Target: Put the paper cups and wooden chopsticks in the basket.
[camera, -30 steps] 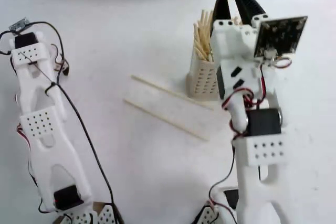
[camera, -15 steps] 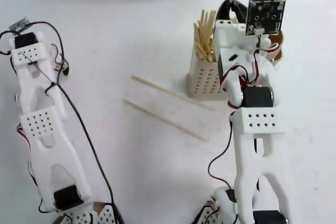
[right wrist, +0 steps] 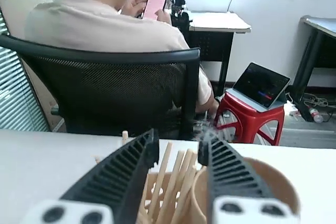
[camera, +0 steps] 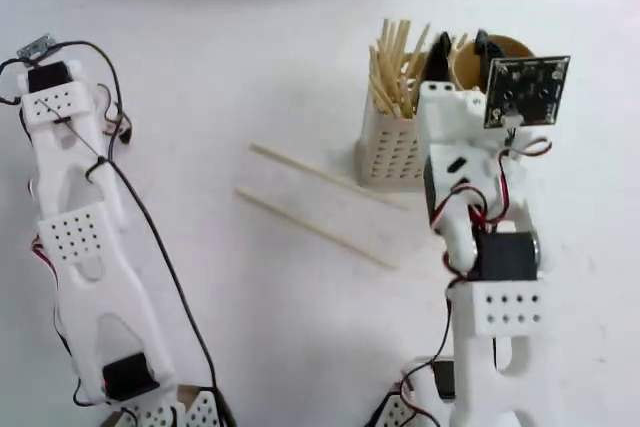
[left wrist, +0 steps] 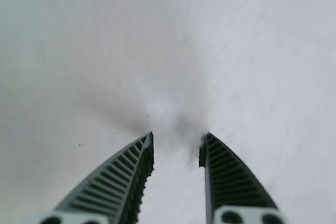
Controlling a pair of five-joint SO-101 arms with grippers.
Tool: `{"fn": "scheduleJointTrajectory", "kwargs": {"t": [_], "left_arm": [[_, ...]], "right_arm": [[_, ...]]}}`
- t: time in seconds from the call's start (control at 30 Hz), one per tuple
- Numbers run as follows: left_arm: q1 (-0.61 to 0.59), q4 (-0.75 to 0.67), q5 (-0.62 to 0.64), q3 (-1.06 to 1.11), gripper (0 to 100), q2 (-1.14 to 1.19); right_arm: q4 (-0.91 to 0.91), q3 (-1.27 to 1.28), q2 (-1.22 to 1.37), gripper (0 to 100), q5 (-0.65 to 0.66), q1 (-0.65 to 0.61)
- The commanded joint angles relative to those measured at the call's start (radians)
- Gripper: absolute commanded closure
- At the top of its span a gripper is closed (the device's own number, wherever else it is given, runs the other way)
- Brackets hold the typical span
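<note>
L gripper (left wrist: pixel 176 139): jaws a little apart, nothing btwn them, tips close over bare table (left wrist: pixel 236 51). L arm (camera: pixel 85 237) lies along the table's left side, well apart from the task items.

2 loose chopsticks (camera: pixel 325 176) lie flat on the table, roughly parallel, well to the left of the R jaws. The upper one's end is near the basket's foot.

Basket (camera: pixel 388 152): white, perforated, upright, just left of and below the R jaws. A bundle (camera: pixel 393 72) of chopsticks stands in it, tops fanned out.

R gripper (right wrist: pixel 178 142): jaws spread, gripping nothing. Bundle tops show through the gap, below the tips.

Cup (right wrist: pixel 273 182): brown paper, mouth up, under one R jaw and just beside the bundle. Can't tell if it sits inside the basket; R arm hides that side.
</note>
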Motion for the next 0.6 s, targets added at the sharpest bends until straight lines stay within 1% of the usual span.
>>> {"fn": "scheduleJointTrajectory", "kwargs": {"t": [0.0, 0.07, 0.13, 0.23, 0.3, 0.4, 0.5, 0.57], "left_arm": [[0.012, -0.011, 0.009, -0.046, 84, -0.012], [0.019, -0.011, 0.006, -0.046, 84, -0.012], [0.019, -0.011, 0.006, -0.046, 84, -0.012], [0.018, -0.011, 0.005, -0.046, 84, -0.012], [0.018, -0.011, 0.005, -0.046, 84, -0.012], [0.018, -0.011, 0.005, -0.046, 84, -0.012], [0.019, -0.011, 0.005, -0.049, 84, -0.012], [0.019, -0.011, 0.005, -0.051, 84, -0.012]], "right_arm": [[0.249, -0.118, -0.028, 91.5, 0.161, -0.122], [0.375, -0.158, 0.010, 91.4, 0.276, -0.246], [0.487, -0.184, 0.068, 91.4, 0.364, -0.371], [0.559, -0.193, 0.180, 91.4, 0.437, -0.501], [0.559, -0.195, 0.269, 91.3, 0.477, -0.542], [0.555, -0.199, 0.417, 90.3, 0.562, -0.559], [0.542, -0.199, 0.570, 83.7, 0.643, -0.575], [0.467, -0.199, 0.661, 80.4, 0.658, -0.568]]}}
